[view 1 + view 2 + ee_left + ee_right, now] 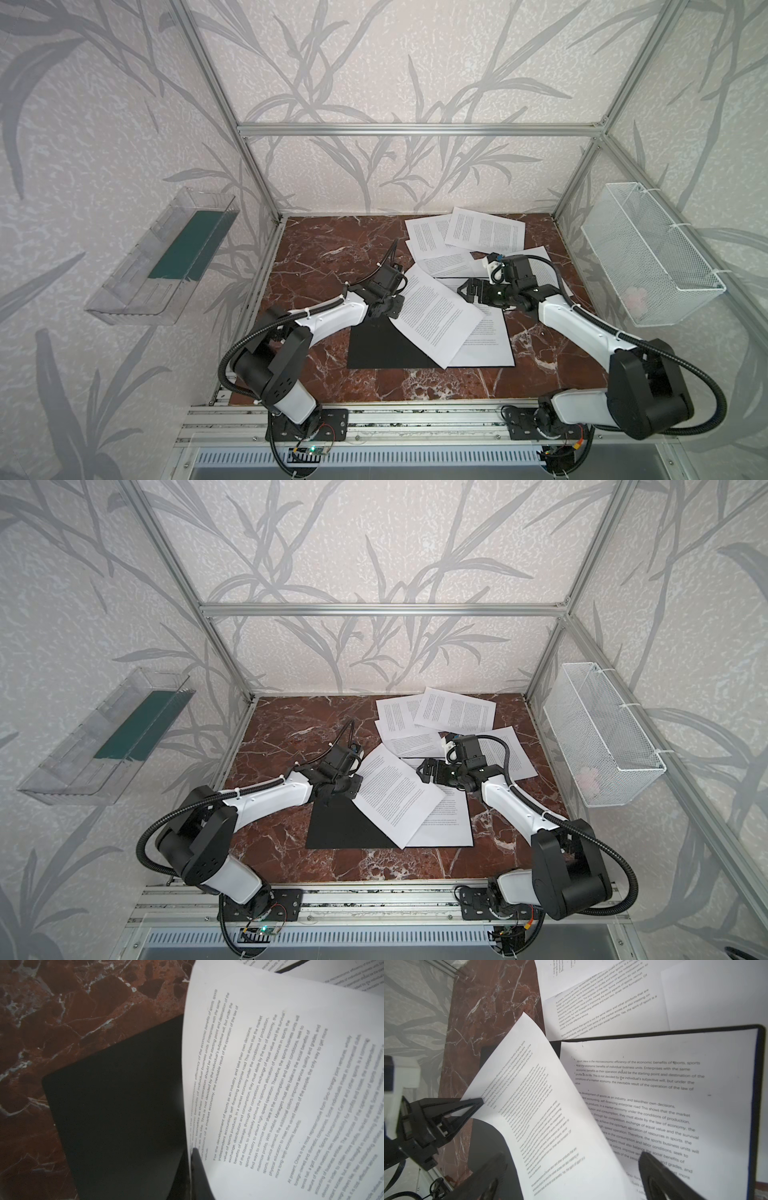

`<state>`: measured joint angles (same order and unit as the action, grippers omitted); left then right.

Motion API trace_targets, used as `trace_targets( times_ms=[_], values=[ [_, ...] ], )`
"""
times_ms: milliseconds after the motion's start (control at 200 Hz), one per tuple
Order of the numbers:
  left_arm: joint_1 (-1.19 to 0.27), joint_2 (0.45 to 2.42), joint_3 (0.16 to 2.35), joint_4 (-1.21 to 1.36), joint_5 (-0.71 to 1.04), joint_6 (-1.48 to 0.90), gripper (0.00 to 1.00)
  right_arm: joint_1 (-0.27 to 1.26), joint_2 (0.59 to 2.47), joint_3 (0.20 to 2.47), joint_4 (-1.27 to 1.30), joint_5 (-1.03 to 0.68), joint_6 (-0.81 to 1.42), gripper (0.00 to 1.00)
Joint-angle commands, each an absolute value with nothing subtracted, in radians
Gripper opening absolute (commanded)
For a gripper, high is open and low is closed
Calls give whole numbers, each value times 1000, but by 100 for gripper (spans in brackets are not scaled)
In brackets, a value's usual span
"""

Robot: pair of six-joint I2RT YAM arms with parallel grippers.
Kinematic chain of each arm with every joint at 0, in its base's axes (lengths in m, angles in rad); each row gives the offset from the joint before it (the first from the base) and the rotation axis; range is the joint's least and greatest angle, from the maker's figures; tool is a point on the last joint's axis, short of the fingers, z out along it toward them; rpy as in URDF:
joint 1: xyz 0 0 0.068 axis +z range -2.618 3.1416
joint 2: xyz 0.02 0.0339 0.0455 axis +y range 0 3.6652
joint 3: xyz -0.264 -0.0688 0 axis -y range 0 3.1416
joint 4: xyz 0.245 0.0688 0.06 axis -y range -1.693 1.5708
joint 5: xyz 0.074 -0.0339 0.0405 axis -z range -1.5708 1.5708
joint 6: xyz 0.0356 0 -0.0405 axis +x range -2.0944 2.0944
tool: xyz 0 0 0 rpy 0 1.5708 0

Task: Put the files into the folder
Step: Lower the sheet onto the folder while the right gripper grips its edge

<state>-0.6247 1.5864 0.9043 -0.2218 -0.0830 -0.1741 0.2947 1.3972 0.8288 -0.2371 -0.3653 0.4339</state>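
The folder (384,347) lies open on the table with its black inside up, and one printed sheet (488,347) lies flat on its right half. My left gripper (397,309) is shut on the edge of another sheet (436,316), which it holds tilted above the folder; the left wrist view shows the closed jaws (192,1154) pinching that paper (270,1084). My right gripper (465,291) stands open at the sheet's opposite edge, and the paper (550,1126) passes between its spread fingers (654,1169). More files (484,230) lie scattered at the back.
The brown marble table (328,257) is bare on its left side. A clear plastic tray (166,257) hangs on the left wall and a white wire basket (648,253) on the right wall. Aluminium frame posts bound the table.
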Motion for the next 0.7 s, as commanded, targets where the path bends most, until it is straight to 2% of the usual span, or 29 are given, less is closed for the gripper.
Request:
trace_targets(
  times_ms=[0, 300, 540, 695],
  values=[
    [-655, 1535, 864, -126, -158, -147, 0, 301, 1446, 904, -305, -331, 383, 99],
    [-662, 1532, 835, -63, -146, -178, 0, 310, 1609, 1026, -365, -421, 324, 100],
    [-662, 1549, 838, -60, -141, -181, 0, 318, 1735, 1091, -369, -478, 293, 95],
    [-661, 1552, 834, -51, -146, -179, 0, 336, 1804, 1126, -359, -516, 281, 88]
  ],
)
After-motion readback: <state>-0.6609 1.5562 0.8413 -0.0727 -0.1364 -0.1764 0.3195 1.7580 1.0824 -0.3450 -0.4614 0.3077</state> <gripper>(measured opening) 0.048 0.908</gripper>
